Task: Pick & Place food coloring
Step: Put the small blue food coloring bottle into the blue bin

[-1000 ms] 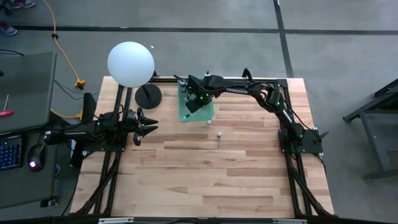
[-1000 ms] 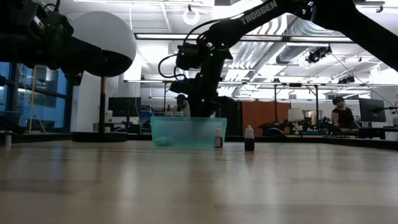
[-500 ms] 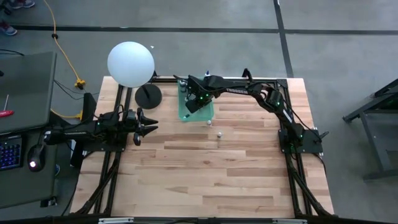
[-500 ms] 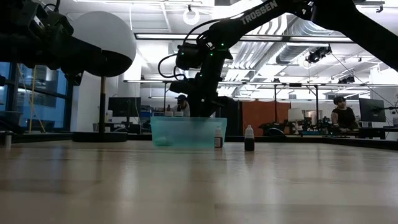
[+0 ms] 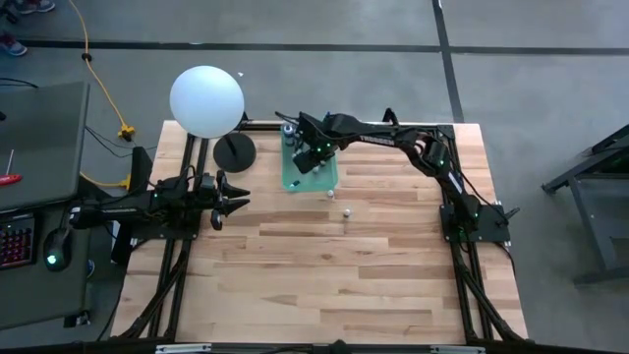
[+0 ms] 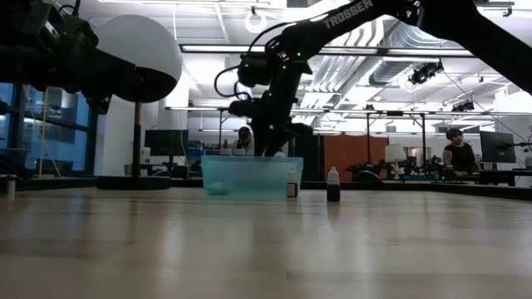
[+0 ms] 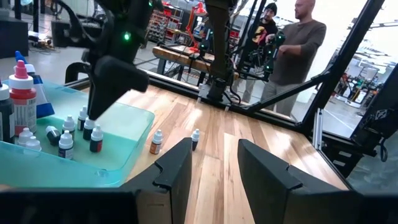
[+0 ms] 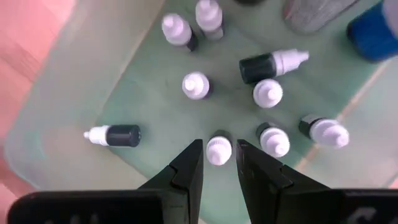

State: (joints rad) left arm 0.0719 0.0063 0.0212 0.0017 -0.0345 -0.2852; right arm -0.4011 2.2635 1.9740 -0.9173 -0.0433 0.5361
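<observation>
The food coloring is several tiny white-capped bottles standing and lying in a translucent green tray point(image 8: 74, 106) at the table's far middle point(image 5: 329, 179). Two more bottles stand on the wood just near of the tray point(image 5: 328, 197) point(image 5: 346, 212). My right gripper point(image 8: 218, 147) hangs over the tray, pointing down, slightly open. Its fingertips stand either side of one upright bottle point(image 8: 218, 151) below them, with a thin gap on each side. My left gripper point(image 7: 214, 168) waits open at the table's left point(image 5: 232, 205).
A white ball lamp point(image 5: 206, 101) on a black round base point(image 5: 234, 150) stands left of the tray. Larger bottles stand at the tray's far end point(image 7: 22, 93). Bare wood spreads over the table's near half. People stand in the room beyond the table point(image 7: 298, 43).
My right gripper has risen a little above the tray, and its wrist has moved slightly toward the far edge. The bottles on the table and my left arm have kept still.
</observation>
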